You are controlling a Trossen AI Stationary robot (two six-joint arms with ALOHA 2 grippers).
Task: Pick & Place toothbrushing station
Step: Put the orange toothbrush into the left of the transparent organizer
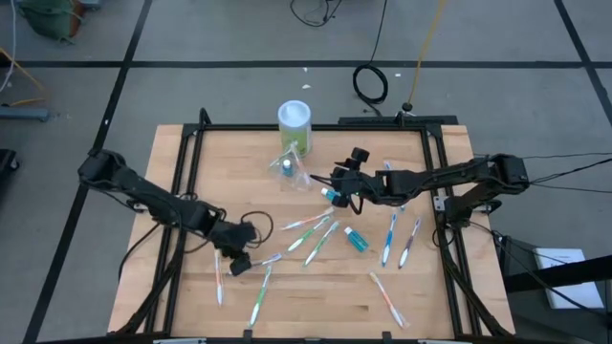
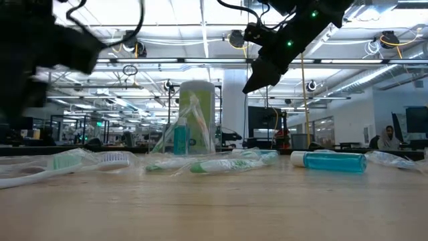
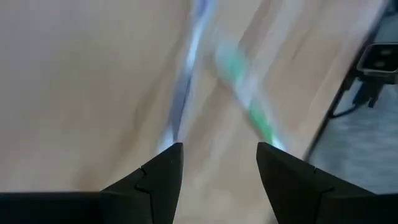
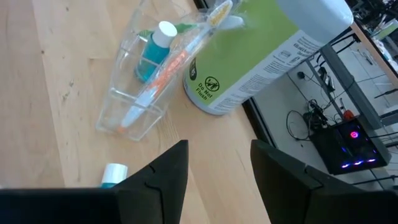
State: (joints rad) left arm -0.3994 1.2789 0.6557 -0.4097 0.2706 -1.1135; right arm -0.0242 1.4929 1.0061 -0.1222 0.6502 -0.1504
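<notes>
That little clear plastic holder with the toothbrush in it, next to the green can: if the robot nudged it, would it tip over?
Probably yes. The clear holder looks thin-walled and light, so a push would likely slide or topple it. The orange toothbrush inside sticks up at a slant, making it top-heavy. It stands close by the green canister, which might stop a fall that way.

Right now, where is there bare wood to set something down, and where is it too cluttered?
Free: the table's far-left corner, left of the green canister and clear holder, and the near edge between the left and right loose toothbrushes. Crowded: the middle, with brushes, the blue tube and both open grippers, left and right.
</notes>
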